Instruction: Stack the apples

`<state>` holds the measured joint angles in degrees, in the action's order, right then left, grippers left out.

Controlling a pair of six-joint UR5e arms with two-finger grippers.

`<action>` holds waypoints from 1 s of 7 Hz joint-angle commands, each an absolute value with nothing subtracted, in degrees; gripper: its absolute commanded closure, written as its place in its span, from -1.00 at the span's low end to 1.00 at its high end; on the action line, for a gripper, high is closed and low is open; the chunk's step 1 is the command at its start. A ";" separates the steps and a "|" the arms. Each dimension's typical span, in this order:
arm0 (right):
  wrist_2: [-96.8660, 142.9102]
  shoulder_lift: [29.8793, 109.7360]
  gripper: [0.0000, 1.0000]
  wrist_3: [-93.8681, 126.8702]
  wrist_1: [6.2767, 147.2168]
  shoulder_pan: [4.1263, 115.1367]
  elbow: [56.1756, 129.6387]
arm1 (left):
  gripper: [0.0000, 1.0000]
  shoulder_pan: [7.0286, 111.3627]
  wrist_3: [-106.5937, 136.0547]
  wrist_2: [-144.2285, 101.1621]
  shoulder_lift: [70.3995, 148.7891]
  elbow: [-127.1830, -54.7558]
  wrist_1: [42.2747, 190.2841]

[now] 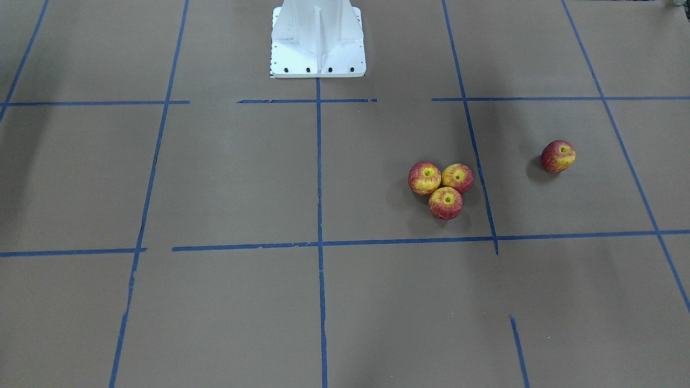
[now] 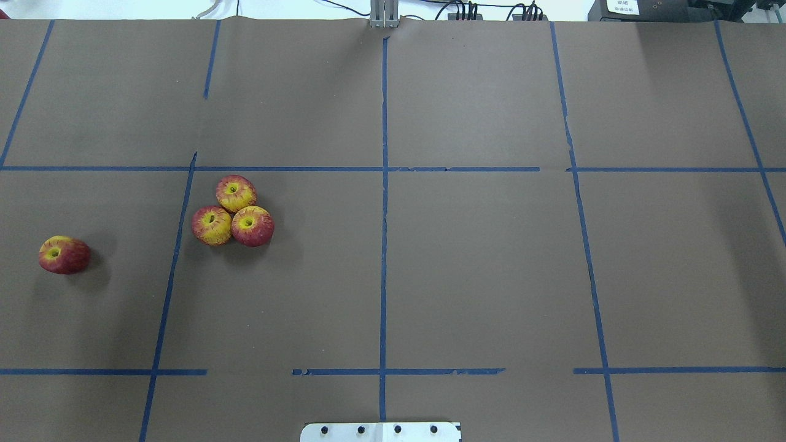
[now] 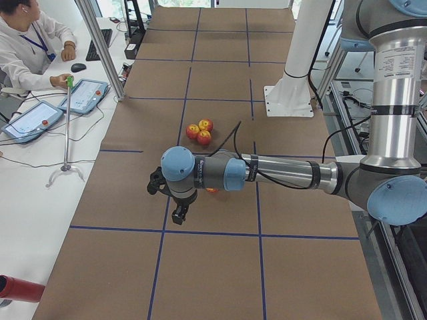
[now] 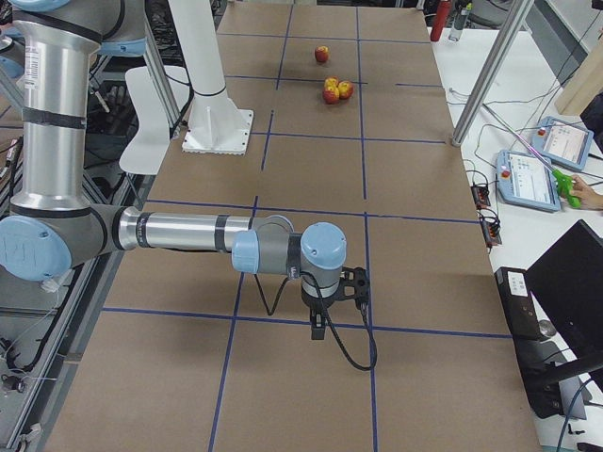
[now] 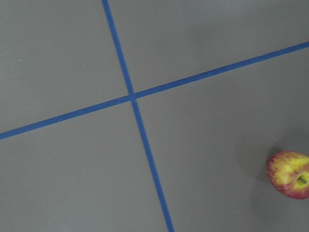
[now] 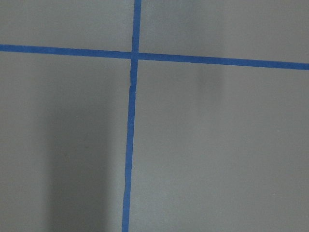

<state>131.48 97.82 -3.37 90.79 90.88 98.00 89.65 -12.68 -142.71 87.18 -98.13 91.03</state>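
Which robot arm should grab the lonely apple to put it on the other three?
Probably the left. The lone apple and the three-apple cluster lie on the robot's left side, and the left arm's fingers hang near that apple. The right arm's fingers hang far off at the table's other end.

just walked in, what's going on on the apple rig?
No apple is held or stacked yet. A cluster of three apples sits touching on the table, in the robot's left half; the fourth apple lies alone farther left. The left gripper hovers above the paper near the fourth apple; the right gripper hangs over bare paper at the other end. Open or shut: cannot tell.
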 commanded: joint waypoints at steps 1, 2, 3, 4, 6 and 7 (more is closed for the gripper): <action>131.48 97.82 -1.00 -3.34 90.79 90.88 98.00 | -1.00 82.57 5.16 -138.91 86.40 -99.05 102.59; 131.48 97.82 -1.00 -3.34 90.79 90.88 98.00 | -1.00 76.09 15.28 -137.91 85.27 -99.31 108.83; 131.48 97.82 -1.00 -3.34 90.79 90.88 98.00 | -1.00 68.98 28.00 -134.51 85.08 -99.49 116.38; 131.48 97.82 -1.00 -3.34 90.79 90.88 98.00 | -1.00 61.25 44.48 -127.95 85.08 -101.41 120.98; 131.48 97.82 -1.00 -3.43 90.79 90.88 98.00 | -1.00 52.78 54.26 -122.81 83.24 -103.80 121.73; 131.48 97.82 -1.00 -3.34 90.79 90.88 98.00 | -1.00 48.91 57.45 -117.82 83.06 -103.97 121.73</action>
